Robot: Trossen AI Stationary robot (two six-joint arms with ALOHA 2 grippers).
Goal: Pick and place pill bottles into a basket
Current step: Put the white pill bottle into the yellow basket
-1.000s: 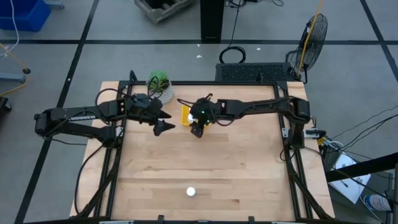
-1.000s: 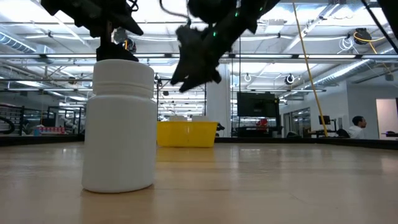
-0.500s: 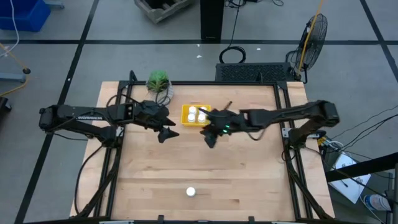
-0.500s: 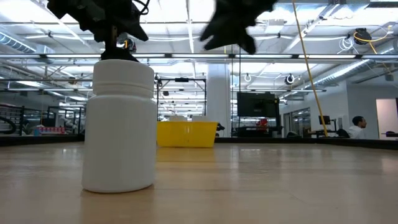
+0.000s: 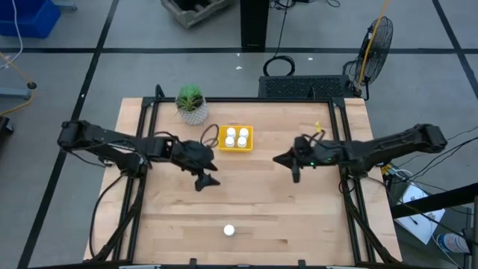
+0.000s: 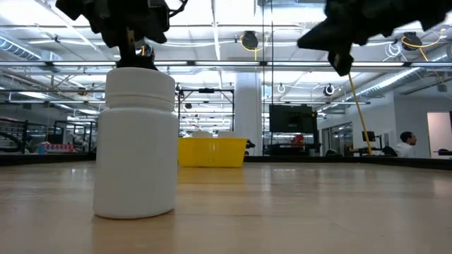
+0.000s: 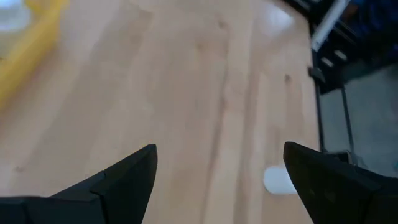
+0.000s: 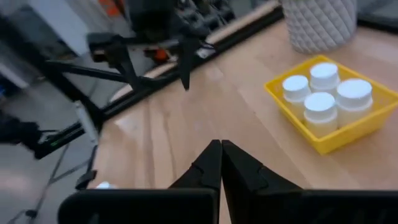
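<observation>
Bottle [image 6: 135, 141]: white, cylindrical, upright, capped.

Light wood tabletop [image 5: 246, 202] is sitting in a black frame on a grey floor [image 5: 134, 67] crossed by dark tape lines. A fan [image 5: 377, 41] is standing at the far right; a blue bin [image 5: 30, 16] is showing at the far left corner. In the low view, ceiling lights [image 6: 212, 14] are glowing over an open hall; a dark monitor [image 6: 291, 118] is standing behind, and a person [image 6: 406, 143] is sitting at right.
</observation>
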